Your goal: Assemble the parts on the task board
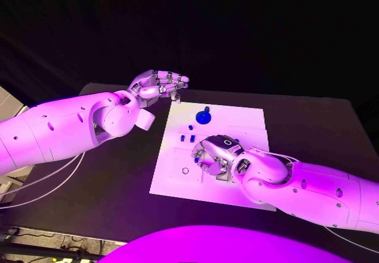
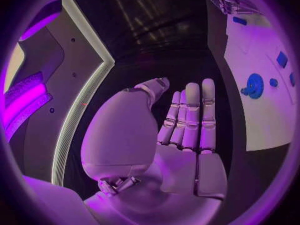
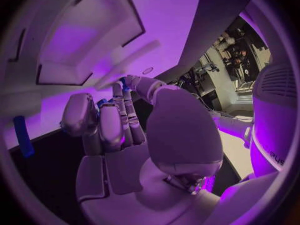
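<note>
The left hand (image 1: pixel 160 84) hovers empty, fingers loosely apart, at ten o'clock off the task board (image 1: pixel 237 118); the right hand (image 1: pixel 217 156) hovers fingers-down over the board's middle, its grasp impossible to tell.

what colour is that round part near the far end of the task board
Blue. The round part on the white task board shows best in the head view.

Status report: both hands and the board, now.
Left hand open, raised beside the task board. Right hand low over the board's middle, grip unclear. Round blue part untouched at the far end. Nothing blocking.
</note>
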`<act>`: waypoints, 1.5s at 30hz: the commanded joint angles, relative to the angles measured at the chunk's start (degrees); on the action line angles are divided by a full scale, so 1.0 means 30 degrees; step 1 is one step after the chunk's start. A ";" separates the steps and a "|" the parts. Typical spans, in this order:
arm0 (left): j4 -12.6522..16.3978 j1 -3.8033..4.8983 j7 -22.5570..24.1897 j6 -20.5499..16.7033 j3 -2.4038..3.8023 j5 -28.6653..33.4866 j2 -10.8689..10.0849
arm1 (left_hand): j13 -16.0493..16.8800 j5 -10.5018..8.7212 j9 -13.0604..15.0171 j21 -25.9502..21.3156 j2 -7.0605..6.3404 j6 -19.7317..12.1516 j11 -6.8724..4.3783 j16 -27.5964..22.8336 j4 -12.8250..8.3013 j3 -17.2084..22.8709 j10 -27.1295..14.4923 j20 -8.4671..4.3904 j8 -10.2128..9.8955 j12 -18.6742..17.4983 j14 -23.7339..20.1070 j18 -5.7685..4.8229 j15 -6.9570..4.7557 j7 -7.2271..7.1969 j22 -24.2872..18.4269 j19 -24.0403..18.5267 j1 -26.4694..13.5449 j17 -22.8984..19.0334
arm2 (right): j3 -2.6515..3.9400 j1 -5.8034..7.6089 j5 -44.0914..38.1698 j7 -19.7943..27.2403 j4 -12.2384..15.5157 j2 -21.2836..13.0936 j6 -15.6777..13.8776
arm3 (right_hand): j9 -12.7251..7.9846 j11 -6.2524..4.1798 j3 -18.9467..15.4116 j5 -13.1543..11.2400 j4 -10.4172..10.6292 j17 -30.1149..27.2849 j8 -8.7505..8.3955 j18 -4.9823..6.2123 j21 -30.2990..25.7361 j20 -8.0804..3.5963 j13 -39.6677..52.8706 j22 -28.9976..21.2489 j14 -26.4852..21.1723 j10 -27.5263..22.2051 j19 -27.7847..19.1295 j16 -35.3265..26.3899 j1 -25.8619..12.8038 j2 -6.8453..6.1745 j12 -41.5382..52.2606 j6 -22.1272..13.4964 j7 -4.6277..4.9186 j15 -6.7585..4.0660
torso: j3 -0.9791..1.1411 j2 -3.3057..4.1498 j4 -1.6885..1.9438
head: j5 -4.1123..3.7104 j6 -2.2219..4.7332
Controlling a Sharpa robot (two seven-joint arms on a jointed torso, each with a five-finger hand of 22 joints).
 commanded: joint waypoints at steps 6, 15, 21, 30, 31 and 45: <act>-0.0032 0.0007 0.0035 0.0149 0.0010 -0.0044 0.0039 | -0.0045 0.0075 -0.0020 0.0109 0.0013 0.0063 0.0007 0.0069 -0.0084 0.0045 0.0123 0.0058 0.0123 -0.0111 0.0173 0.0263 -0.0004 -0.0003 0.0028 0.0139 0.0189 -0.0008 | -0.0023 -0.0034 0.0436 0.0131 0.0443 -0.0559 -0.1870 | -0.0194 0.0230 -0.0981 0.0054 -0.0115 -0.1462 -0.0592 0.0347 -0.1558 0.0178 0.0052 -0.0988 -0.0714 -0.1357 -0.0819 -0.0705 0.0223 -0.0228 0.0352 -0.0732 0.0124 0.0122 | -0.0001 0.0008 0.0016 | -0.0092 0.0165; -0.0017 0.0005 0.0091 0.0124 0.0000 -0.0046 -0.0002 | -0.0062 0.0071 -0.0024 0.0119 0.0028 0.0053 0.0006 0.0073 -0.0082 0.0052 0.0135 0.0056 0.0128 -0.0120 0.0181 0.0263 -0.0005 -0.0003 0.0035 0.0144 0.0191 -0.0009 | 0.0177 0.0985 0.1287 -0.0284 0.2052 -0.2581 -0.1274 | -0.0163 0.0111 -0.1344 0.0158 0.0073 -0.0484 -0.0541 0.0048 -0.0181 0.0109 0.0155 -0.0002 -0.0122 -0.0892 0.0130 0.0136 0.0208 -0.0012 0.1212 -0.0290 0.0050 0.0021 | -0.0018 0.0024 0.0005 | -0.0173 0.0301; -0.0056 -0.0020 0.0096 0.0168 -0.0023 -0.0047 0.0004 | -0.0064 0.0071 -0.0024 0.0119 0.0030 0.0053 0.0006 0.0073 -0.0082 0.0053 0.0137 0.0056 0.0128 -0.0120 0.0182 0.0263 -0.0006 -0.0003 0.0036 0.0144 0.0192 -0.0009 | 0.0324 0.2111 0.1821 -0.0457 0.2317 -0.4028 -0.0206 | -0.0154 0.0042 -0.1371 0.0156 0.0120 0.0244 -0.0532 -0.0128 0.0642 0.0033 0.0139 0.0588 0.0235 -0.0644 0.0642 0.0660 0.0177 -0.0086 0.1527 -0.0118 -0.0005 -0.0030 | -0.0022 0.0019 -0.0018 | -0.0377 0.0368; -0.0098 -0.0071 0.0098 0.0218 -0.0046 -0.0048 0.0027 | -0.0077 0.0068 -0.0027 0.0128 0.0038 0.0045 0.0004 0.0077 -0.0085 0.0059 0.0146 0.0054 0.0132 -0.0127 0.0190 0.0264 -0.0008 -0.0006 0.0042 0.0149 0.0199 -0.0010 | 0.0390 0.2965 0.1967 -0.0664 0.1277 -0.4759 0.2422 | -0.0526 0.0190 -1.2062 0.0505 0.4674 -0.1392 -0.1633 0.0138 -0.1209 0.0220 0.0067 -0.0253 -0.0615 -0.3093 -0.0061 0.0696 0.3698 0.1120 0.3066 -0.0856 -0.0494 0.0144 | 0.0019 0.0046 0.0026 | -0.0567 0.0479; -0.0103 -0.0072 0.0099 0.0218 -0.0046 -0.0048 0.0028 | -0.0077 0.0068 -0.0027 0.0128 0.0038 0.0045 0.0004 0.0077 -0.0085 0.0059 0.0146 0.0054 0.0132 -0.0127 0.0190 0.0264 -0.0008 -0.0006 0.0042 0.0149 0.0199 -0.0010 | 0.0390 0.2979 0.1932 -0.0672 0.1226 -0.4759 0.2563 | -0.0526 0.0190 -1.2068 0.0504 0.4683 -0.1394 -0.1633 0.0138 -0.1210 0.0220 0.0067 -0.0253 -0.0616 -0.3095 -0.0061 0.0697 0.3705 0.1119 0.3068 -0.0856 -0.0495 0.0144 | 0.0023 0.0042 0.0006 | -0.0574 0.0472; -0.0122 -0.0091 0.0105 0.0287 -0.0050 -0.0048 0.0026 | -0.0110 0.0059 -0.0031 0.0143 0.0033 0.0036 0.0004 0.0082 -0.0079 0.0049 0.0160 0.0053 0.0147 -0.0146 0.0200 0.0263 -0.0008 -0.0010 0.0054 0.0154 0.0184 -0.0012 | 0.0354 0.2921 0.1324 -0.0982 0.0366 -0.4429 0.4204 | -0.0460 0.0100 -1.2557 0.0158 0.5458 -0.1426 -0.1631 0.0093 -0.1002 0.0190 0.0131 0.0021 -0.0610 -0.3035 0.0143 0.0971 0.5145 0.1559 0.3939 -0.0648 -0.0547 0.0098 | -0.0016 0.0006 0.0032 | -0.0652 0.0457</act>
